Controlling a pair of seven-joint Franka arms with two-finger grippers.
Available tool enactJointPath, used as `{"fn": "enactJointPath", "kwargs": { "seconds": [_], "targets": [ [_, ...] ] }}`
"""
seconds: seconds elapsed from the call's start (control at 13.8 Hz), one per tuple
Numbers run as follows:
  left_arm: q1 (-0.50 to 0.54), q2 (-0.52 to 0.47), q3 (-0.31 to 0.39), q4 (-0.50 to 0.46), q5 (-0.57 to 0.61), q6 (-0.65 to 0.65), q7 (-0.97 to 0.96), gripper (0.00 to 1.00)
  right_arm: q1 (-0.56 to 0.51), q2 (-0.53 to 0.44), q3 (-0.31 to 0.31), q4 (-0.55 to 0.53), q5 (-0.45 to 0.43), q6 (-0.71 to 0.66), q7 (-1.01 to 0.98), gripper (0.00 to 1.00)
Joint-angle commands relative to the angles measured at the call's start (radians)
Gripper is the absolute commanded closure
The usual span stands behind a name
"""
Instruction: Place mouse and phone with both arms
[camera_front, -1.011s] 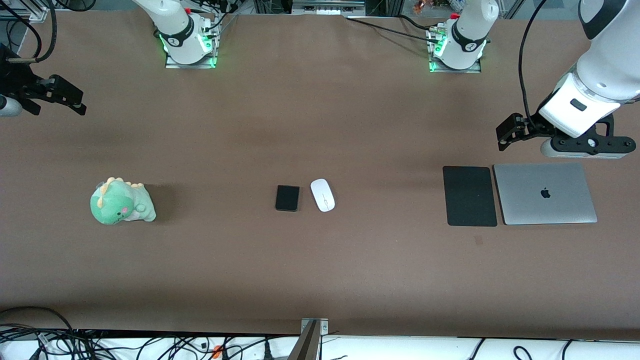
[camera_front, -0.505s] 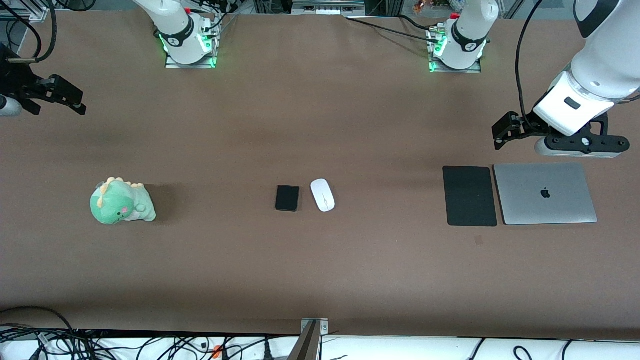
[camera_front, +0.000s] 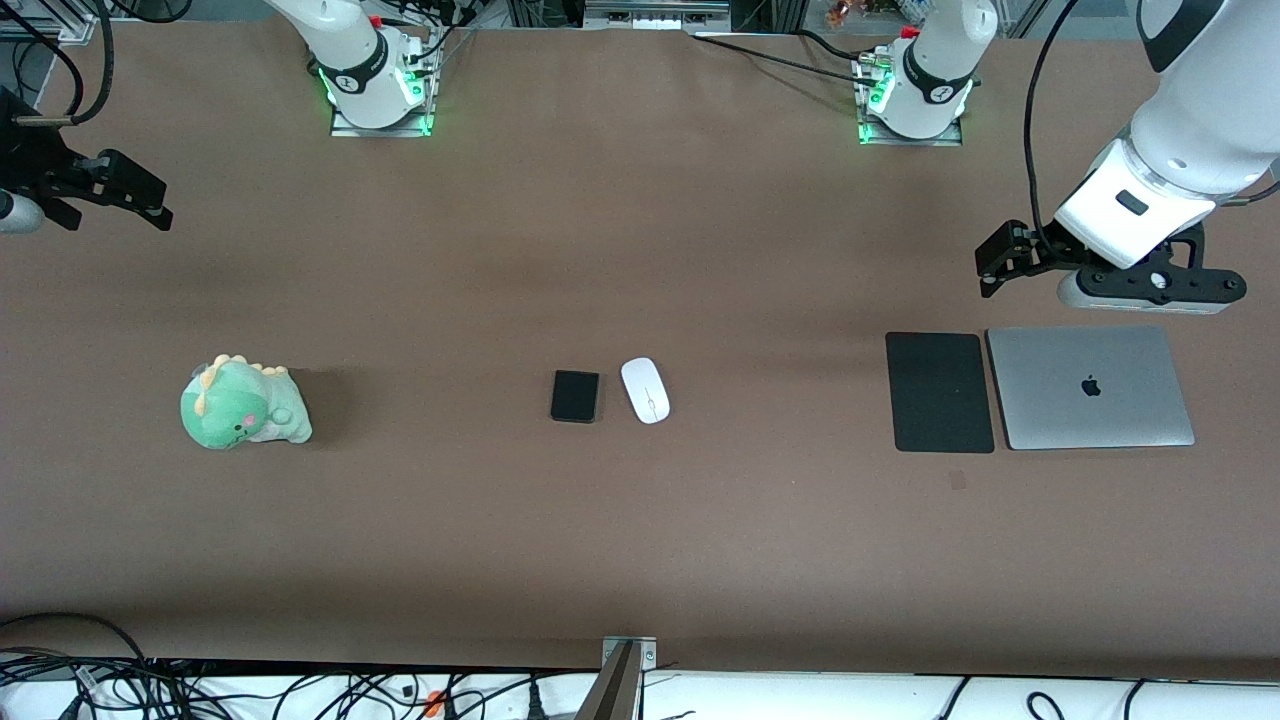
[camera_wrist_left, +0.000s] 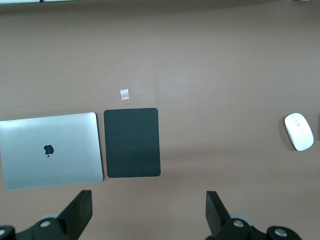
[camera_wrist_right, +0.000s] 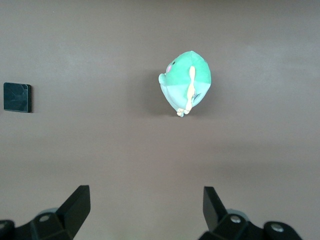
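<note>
The white mouse and the black phone lie side by side at the middle of the table, the phone toward the right arm's end. My left gripper hangs open and empty over bare table beside the mouse pad and laptop. In the left wrist view its gripper stands wide apart, and the mouse lies far off. My right gripper hangs open and empty over the right arm's end of the table. In the right wrist view its gripper is wide apart, with the phone at the view's edge.
A black mouse pad and a closed silver laptop lie side by side toward the left arm's end. A green plush dinosaur sits toward the right arm's end. A small tape scrap lies near the pad.
The left arm has drifted a little toward the middle of the table, away from the laptop. The right arm, mouse and phone have not moved.
</note>
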Motion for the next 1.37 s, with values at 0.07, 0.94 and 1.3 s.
{"fn": "enactJointPath", "kwargs": {
  "seconds": [0.07,0.94,1.3],
  "targets": [
    [-0.005,0.003,-0.009,0.014,0.025,-0.025,0.006,0.0,0.0,-0.011,0.001,-0.009,0.018,-0.006,-0.003,0.0],
    [0.009,0.029,-0.009,0.033,0.016,-0.028,0.018,0.0,0.005,-0.003,0.001,-0.017,0.018,-0.004,-0.003,0.0],
    [-0.005,0.053,-0.012,0.026,-0.01,-0.042,0.0,0.0,0.008,-0.003,0.001,-0.017,0.019,-0.001,-0.003,0.0]
  ]
}}
